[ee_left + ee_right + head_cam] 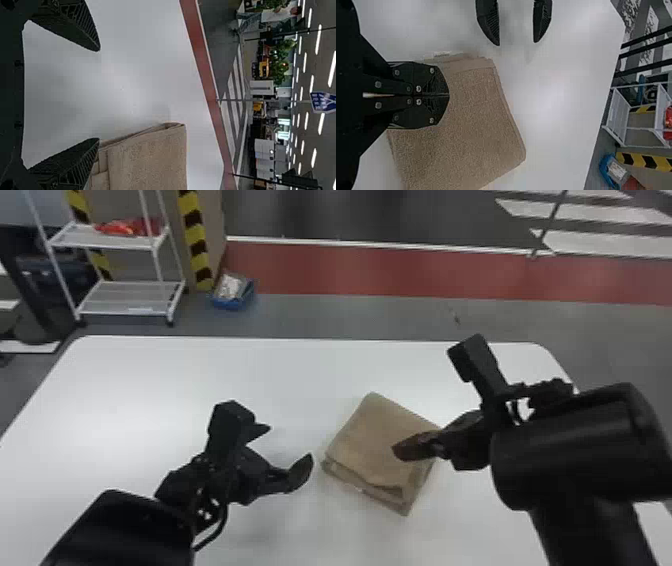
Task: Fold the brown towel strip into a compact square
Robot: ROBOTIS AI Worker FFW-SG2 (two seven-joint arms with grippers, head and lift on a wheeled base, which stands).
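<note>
Head view, towel beneath right pincer

white round-cornered table | white metal-framed rack, crumpled red item on its upper shelf | yellow-and-black striped strip beside rack | small blue open box on grey floor near rack | flat red floor band | blue sign panel, long white ceiling lights

Head view forward-down; wrist views nearer table.
</note>
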